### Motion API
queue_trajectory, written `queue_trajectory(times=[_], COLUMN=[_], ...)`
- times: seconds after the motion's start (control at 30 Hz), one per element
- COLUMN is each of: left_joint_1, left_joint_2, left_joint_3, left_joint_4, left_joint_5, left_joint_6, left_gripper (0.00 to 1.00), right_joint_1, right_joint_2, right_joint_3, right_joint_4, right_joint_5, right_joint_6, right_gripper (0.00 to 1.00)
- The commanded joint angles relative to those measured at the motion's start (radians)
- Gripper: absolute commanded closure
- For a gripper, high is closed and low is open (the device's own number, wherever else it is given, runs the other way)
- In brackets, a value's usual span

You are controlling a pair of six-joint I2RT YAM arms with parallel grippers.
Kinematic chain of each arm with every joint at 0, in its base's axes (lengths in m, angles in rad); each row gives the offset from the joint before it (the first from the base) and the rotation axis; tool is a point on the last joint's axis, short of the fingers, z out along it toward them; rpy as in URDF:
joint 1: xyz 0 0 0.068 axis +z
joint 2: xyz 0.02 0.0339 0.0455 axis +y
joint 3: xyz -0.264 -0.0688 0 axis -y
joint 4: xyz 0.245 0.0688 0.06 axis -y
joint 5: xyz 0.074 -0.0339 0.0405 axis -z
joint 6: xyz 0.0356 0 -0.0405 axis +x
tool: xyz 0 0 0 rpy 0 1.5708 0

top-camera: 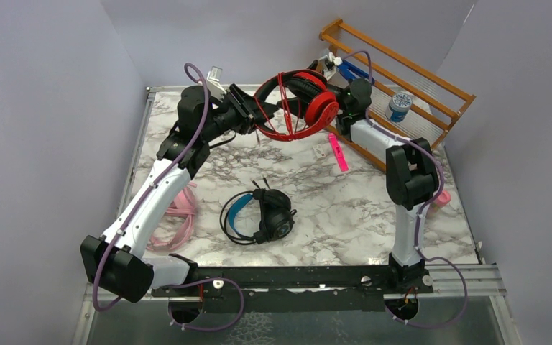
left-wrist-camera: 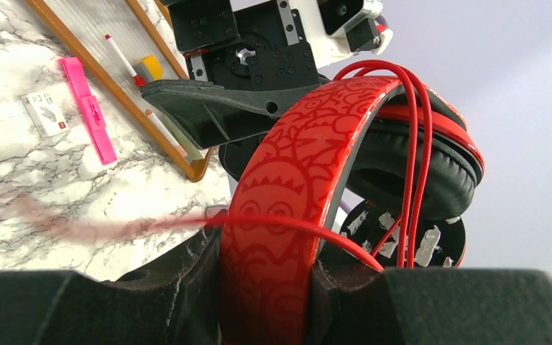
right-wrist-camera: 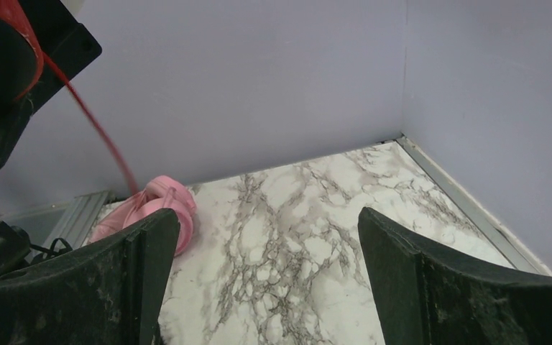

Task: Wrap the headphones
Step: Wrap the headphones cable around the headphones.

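I'm working on the red headphones (top-camera: 309, 100), which I'm holding in the air over the upper middle of the table (top-camera: 345, 208), between the two arms. In the left wrist view the left end effector (left-wrist-camera: 266, 305) is pinching the patterned red headband (left-wrist-camera: 287, 187) between its fingers at the bottom of the frame. Several turns of the thin red cable (left-wrist-camera: 411, 144) are lying over the band and ear cup at the right of that frame. One more strand is crossing in front of the band and trailing off, blurred, towards the left.

The right end effector (right-wrist-camera: 269, 280) is spread wide with nothing between its fingers. Its own camera is looking past them at bare marble and the wall, with a red strand running down from the upper left of that frame. In the left wrist view one of its fingers is sitting close against the band, though I can't tell whether it is touching.

I judge this to be the middle of the winding step on the first set, with some loops on and loose cable left to take up. Next I need the right end effector to find the free strand and close on it. Then it has to carry that strand round the band without dragging off the turns already laid, while the left grip stays firm.

The black and blue headphones (top-camera: 262, 215) are lying at the centre of the table. The pink headphones (right-wrist-camera: 159, 203) are lying at the left, half hidden under the left arm. Both look unwrapped.
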Motion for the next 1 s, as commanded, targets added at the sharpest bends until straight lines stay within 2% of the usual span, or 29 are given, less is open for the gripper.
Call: queue_trajectory(times=[0.0,0.07,0.17,0.23,0.4,0.57,0.8,0.97], left_joint_1=[-0.004,-0.005,-0.005,-0.006,-0.007,-0.007,-0.007,-0.008], left_joint_2=[-0.039,-0.031,-0.023,-0.021,-0.019,-0.019,-0.017,-0.016], left_joint_3=[0.008,0.015,0.025,0.026,0.018,0.013,0.016,0.018], left_joint_4=[0.035,0.035,0.035,0.035,0.034,0.032,0.032,0.032], left_joint_5=[0.030,0.033,0.041,0.049,0.074,0.091,0.105,0.111], left_joint_6=[-0.032,-0.034,-0.035,-0.036,-0.043,-0.047,-0.050,-0.047], left_gripper=[1.00,1.00,1.00,1.00,1.00,1.00,1.00,1.00], right_joint_1=[0.005,0.005,0.007,0.009,0.022,0.075,0.126,0.131], right_joint_2=[-0.013,-0.059,-0.095,-0.081,-0.041,0.017,0.042,0.037], right_joint_3=[-0.057,-0.151,-0.276,-0.295,-0.285,-0.205,-0.160,-0.150], right_joint_4=[0.092,0.103,0.240,0.324,0.388,0.394,0.379,0.303], right_joint_5=[0.044,0.077,0.081,0.047,0.009,-0.033,0.026,0.095], right_joint_6=[0.071,0.083,0.155,0.204,0.202,0.196,0.168,0.107], right_gripper=[0.01,0.02,0.01,0.02,0.00,0.00,0.00,0.00])
